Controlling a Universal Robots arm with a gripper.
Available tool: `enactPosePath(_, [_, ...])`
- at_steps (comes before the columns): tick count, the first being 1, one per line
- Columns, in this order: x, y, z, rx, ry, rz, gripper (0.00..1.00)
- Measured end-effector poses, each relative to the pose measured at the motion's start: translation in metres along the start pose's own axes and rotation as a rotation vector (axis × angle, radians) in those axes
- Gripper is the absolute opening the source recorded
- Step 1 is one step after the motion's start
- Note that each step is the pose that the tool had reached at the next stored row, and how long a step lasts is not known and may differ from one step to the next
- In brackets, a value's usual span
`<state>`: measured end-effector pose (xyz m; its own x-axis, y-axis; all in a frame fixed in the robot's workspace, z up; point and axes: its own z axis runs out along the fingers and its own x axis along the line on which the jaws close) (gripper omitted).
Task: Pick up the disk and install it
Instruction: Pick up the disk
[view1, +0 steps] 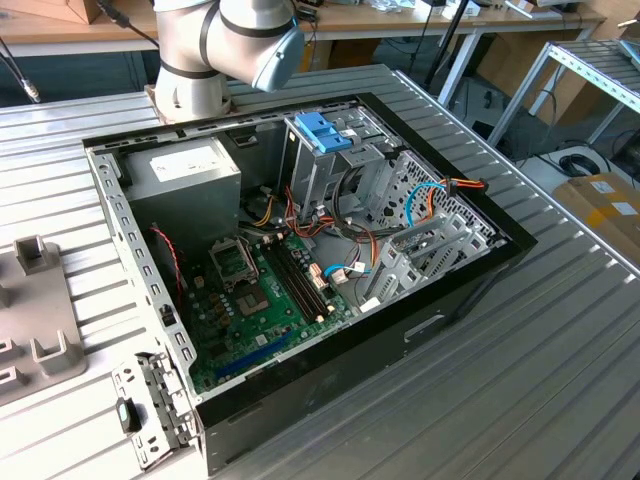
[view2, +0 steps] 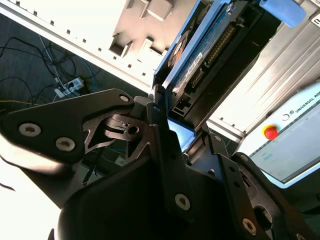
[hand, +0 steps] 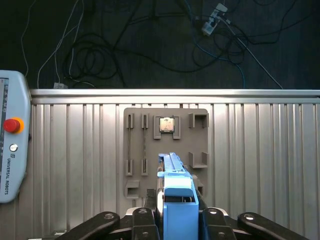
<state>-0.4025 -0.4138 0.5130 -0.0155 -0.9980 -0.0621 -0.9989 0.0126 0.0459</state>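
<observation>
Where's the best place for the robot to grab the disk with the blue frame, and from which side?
Probably near one end, squeezed across its thin way, coming in from both flat sides. The disk is a thin flat slab, seen edge-on in the first wrist view, so its wide sides give flat places to press. The gripper holds it about like that now.

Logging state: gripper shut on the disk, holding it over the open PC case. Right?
Location's wrong. In the first wrist view the gripper, shut on the disk, holds it over the grey fixture plate on the ribbed table.
</observation>
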Motion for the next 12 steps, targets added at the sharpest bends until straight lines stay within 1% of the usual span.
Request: enactPosePath(12, [-0.0001, -0.004, -0.0001, 0.0, 0.0, 0.0, 0.37])
